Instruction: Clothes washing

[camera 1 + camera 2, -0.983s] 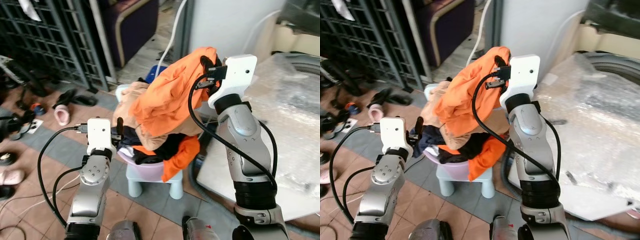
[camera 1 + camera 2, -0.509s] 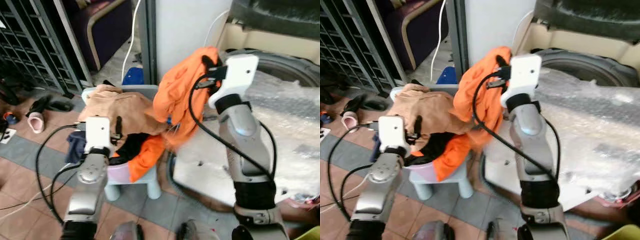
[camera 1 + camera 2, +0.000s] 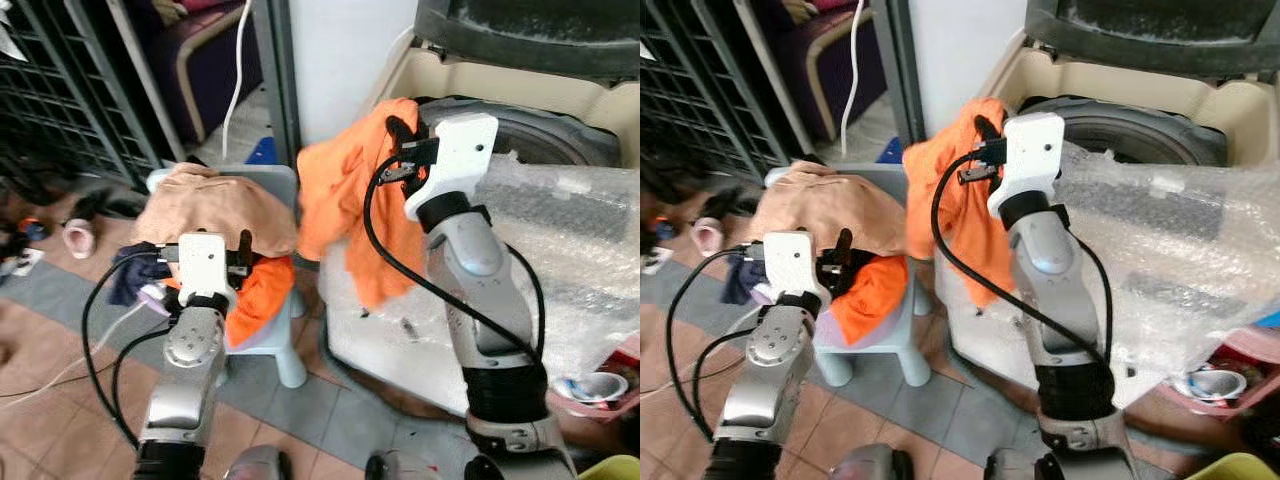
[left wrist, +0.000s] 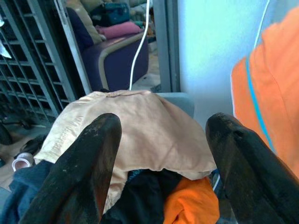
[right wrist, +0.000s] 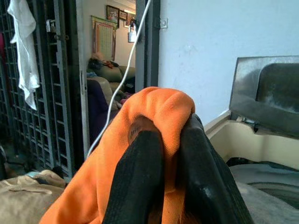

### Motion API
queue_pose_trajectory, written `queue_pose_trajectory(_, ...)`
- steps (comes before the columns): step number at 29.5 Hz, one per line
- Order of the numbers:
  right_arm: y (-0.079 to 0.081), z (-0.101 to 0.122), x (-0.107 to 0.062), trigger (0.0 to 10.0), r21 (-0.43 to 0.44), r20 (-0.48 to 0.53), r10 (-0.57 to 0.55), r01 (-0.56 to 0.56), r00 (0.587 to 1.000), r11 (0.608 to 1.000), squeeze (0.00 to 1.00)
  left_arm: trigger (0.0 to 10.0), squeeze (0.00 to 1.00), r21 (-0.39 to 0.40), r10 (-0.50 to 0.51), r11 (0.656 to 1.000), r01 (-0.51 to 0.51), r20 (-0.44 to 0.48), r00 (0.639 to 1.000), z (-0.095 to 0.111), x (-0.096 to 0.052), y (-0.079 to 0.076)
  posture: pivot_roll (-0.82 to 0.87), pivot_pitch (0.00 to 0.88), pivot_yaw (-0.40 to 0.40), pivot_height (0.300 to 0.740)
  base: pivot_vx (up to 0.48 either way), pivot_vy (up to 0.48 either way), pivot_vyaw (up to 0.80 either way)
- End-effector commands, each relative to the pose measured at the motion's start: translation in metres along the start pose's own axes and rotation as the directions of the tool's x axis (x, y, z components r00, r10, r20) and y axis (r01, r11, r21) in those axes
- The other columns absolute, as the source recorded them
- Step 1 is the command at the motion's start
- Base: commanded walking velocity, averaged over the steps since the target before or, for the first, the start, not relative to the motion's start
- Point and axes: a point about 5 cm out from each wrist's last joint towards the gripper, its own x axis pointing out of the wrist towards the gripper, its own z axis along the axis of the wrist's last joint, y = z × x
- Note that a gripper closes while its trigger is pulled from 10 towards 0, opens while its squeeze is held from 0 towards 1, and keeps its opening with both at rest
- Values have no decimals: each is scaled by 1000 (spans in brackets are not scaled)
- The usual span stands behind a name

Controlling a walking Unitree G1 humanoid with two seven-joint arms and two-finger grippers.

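The orange shirt (image 3: 345, 200) hangs in loose folds, pinched at its top by the right gripper (image 5: 161, 154) beside the washer's (image 3: 560, 140) open tub. The left gripper (image 4: 161, 163), fingers spread and empty, points at the clothes pile (image 3: 215, 215) heaped on a pale stool (image 3: 285, 345). Bubble wrap (image 3: 580, 250) covers the washer's top. Tiled floor (image 3: 60, 330); black grille (image 3: 70, 90) behind.

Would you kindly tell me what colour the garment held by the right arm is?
The garment is bright orange, pinched in the right tool; the right wrist view shows it best.
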Motion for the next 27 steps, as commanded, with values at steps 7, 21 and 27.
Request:
queue_pose_trajectory(7,-37,43,58,10000,-101,132,-78,91,988,991,0,10000,0,-8,-35,999,36,31,999,5,2,-3,-55,39,89,740,184,0,0)
queue_pose_trajectory(21,-107,74,85,10000,-218,207,-372,413,905,884,0,10000,0,-27,-2,1000,3,19,1000,3,-1,-2,-38,36,61,740,110,0,0)
queue_pose_trajectory(27,-93,19,66,10000,-264,43,-312,312,949,913,0,10000,0,-29,-12,1000,12,9,1000,1,-1,-3,-42,39,66,740,0,0,0)
